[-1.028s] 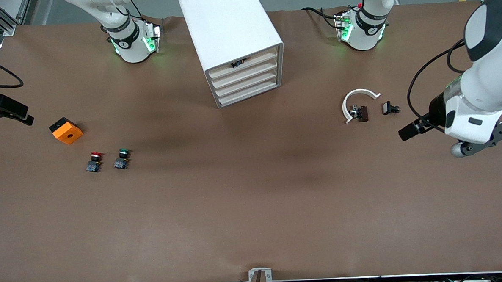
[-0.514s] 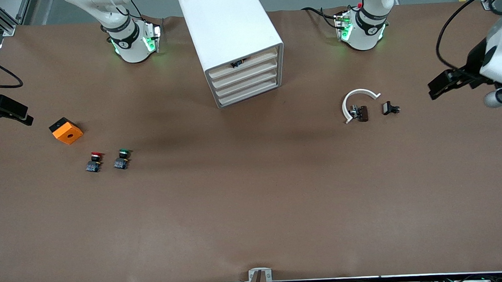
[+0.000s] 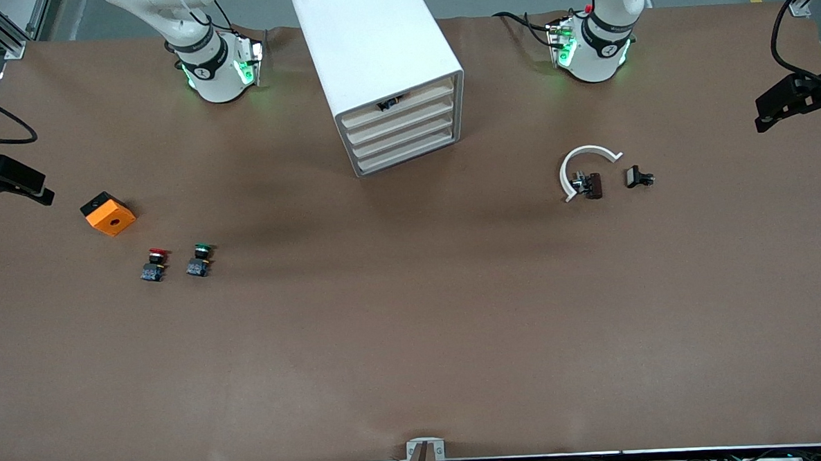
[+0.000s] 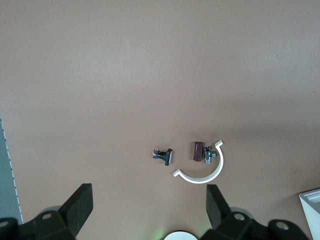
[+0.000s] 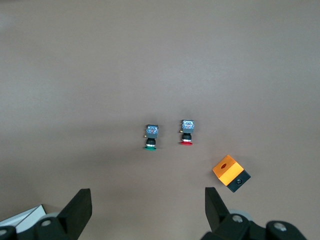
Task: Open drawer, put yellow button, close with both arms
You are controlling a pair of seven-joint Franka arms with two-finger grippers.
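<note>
The white cabinet (image 3: 375, 45) stands between the arm bases. Its top drawer (image 3: 397, 104) looks pushed in, with a small dark thing (image 3: 386, 105) at its upper edge. I see no yellow cap; the yellow button is hidden. My left gripper (image 3: 786, 100) hangs open and empty at the left arm's end of the table; in the left wrist view (image 4: 148, 207) its fingers stand wide apart. My right gripper (image 3: 13, 182) is open and empty at the right arm's end, over the orange cube's area, and also shows in the right wrist view (image 5: 147, 210).
An orange cube with a hole (image 3: 108, 213), a red-capped button (image 3: 154, 264) and a green-capped button (image 3: 199, 260) lie toward the right arm's end. A white C-shaped ring (image 3: 583, 167), a brown part (image 3: 592, 185) and a small black part (image 3: 638, 177) lie toward the left arm's end.
My left arm has drawn back from beside the small black part toward the left arm's end of the table and its base side. The right arm has not moved.
</note>
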